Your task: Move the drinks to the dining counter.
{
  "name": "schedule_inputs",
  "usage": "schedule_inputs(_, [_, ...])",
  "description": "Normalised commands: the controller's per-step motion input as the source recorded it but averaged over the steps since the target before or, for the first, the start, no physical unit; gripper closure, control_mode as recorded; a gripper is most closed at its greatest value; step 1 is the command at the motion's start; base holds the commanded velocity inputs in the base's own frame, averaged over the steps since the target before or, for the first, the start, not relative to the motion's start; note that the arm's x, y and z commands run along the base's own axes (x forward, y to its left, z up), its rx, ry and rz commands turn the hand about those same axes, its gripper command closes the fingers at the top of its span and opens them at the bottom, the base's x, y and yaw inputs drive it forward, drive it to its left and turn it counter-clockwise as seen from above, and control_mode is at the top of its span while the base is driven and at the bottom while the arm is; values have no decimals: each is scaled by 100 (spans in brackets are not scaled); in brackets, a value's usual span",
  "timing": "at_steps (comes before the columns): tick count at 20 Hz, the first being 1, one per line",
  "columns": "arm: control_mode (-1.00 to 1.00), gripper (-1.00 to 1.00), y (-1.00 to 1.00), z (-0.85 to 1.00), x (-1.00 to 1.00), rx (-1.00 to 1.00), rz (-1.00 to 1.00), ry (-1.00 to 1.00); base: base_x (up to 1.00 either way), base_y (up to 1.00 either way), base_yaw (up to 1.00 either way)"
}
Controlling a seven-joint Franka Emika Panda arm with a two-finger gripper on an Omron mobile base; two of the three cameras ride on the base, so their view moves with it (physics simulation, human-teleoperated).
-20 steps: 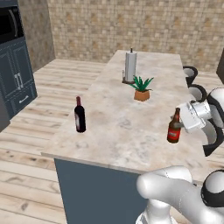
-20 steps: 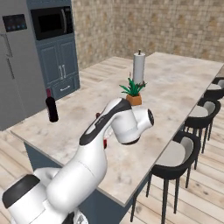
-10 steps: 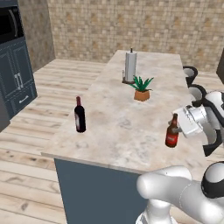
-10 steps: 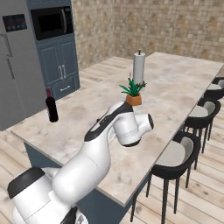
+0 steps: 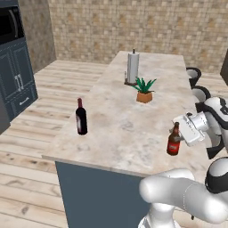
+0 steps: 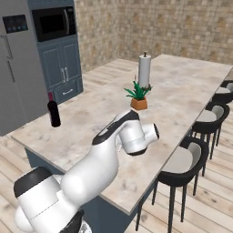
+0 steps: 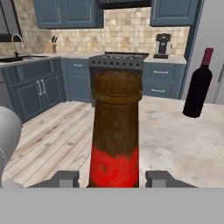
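- one drink is on the dining table [image 5: 129, 133] now, the other still held: wine bottle [image 5: 81, 117] stands upright near its left edge, well apart from the beer bottle [image 5: 173, 140] toward the right edge.
- end effector [image 5: 180, 129] pinches the beer bottle's neck; fingertips [image 7: 65, 179] flank it in the hand view.
- whether its base touches the marble is unclear.
- likely left: setting it down, letting go and backing off.
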Motion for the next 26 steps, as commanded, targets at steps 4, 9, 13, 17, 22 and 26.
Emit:
schedule_inputs(4, [-100, 100, 0, -25, 0, 0, 6, 0, 0, 0, 0])
schedule_inputs(9, [-100, 100, 0, -22, 1, 0, 6, 0, 0, 0, 0])
schedule_inputs(13, [-100, 100, 0, -22, 0, 1, 7, 0, 0, 0, 0])
schedule_inputs(17, [-100, 100, 0, -23, 0, 2, 7, 0, 0, 0, 0])
schedule_inputs(22, [-100, 100, 0, -19, 0, 3, 8, 0, 0, 0, 0])
schedule_inputs(26, [-100, 100, -3, -12, 4, 5, 7, 0, 0, 0, 0])
